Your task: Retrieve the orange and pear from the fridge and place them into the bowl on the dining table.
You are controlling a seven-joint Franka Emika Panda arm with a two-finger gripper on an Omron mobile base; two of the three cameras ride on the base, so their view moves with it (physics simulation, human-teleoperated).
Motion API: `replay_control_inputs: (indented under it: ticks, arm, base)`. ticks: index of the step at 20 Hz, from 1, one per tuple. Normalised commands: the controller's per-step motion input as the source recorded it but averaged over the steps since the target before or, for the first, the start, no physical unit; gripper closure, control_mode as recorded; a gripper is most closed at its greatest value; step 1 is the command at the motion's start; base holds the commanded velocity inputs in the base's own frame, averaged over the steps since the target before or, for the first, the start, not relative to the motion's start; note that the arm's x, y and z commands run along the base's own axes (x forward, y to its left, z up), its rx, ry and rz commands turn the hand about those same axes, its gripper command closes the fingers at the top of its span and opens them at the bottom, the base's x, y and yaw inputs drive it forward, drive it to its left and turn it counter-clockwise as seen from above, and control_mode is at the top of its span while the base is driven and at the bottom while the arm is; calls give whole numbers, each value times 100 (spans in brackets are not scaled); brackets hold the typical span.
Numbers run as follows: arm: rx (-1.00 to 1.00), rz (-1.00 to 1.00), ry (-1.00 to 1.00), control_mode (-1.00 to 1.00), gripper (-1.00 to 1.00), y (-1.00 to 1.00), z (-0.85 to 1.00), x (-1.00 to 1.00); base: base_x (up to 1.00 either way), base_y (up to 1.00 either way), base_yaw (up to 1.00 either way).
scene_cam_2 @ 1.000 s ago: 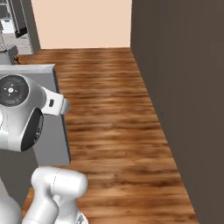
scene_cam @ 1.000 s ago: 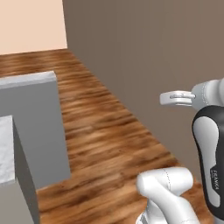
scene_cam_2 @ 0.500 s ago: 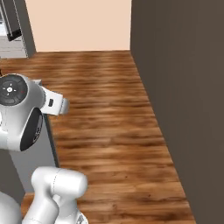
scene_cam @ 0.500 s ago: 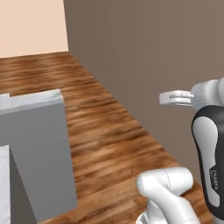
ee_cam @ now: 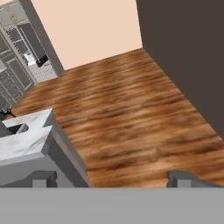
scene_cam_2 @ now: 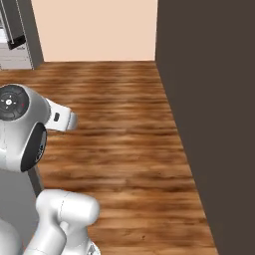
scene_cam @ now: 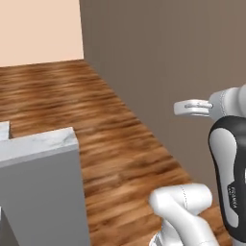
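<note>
The gripper is wide open and holds nothing; its two dark fingertips stand far apart at the bottom of the hand view, above a brown wooden floor. On the right a dark brown wall goes to the far end, where it meets a peach wall; on the near left is a grey counter with a marble top. I cannot see the orange, the pear or the bowl.
</note>
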Motion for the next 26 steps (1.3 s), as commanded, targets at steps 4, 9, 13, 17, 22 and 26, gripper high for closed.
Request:
replay_control_inputs:
  ticks: [4, 9, 13, 17, 22, 26]
  arm:
    - [0, 0, 0, 100, -100, 0, 0, 0]
    - [0, 0, 0, 100, -100, 0, 0, 0]
    - [0, 0, 0, 100, -100, 0, 0, 0]
    - [0, 0, 0, 100, -100, 0, 0, 0]
    - [0, 0, 0, 100, -100, 0, 0, 0]
    - [0, 0, 0, 100, -100, 0, 0, 0]
  base:
    - [100, -29, 29]
    - [100, -23, 37]
    - [100, -7, 34]
    - [100, 0, 31]
    - [100, 0, 31]
    - [100, 0, 30]
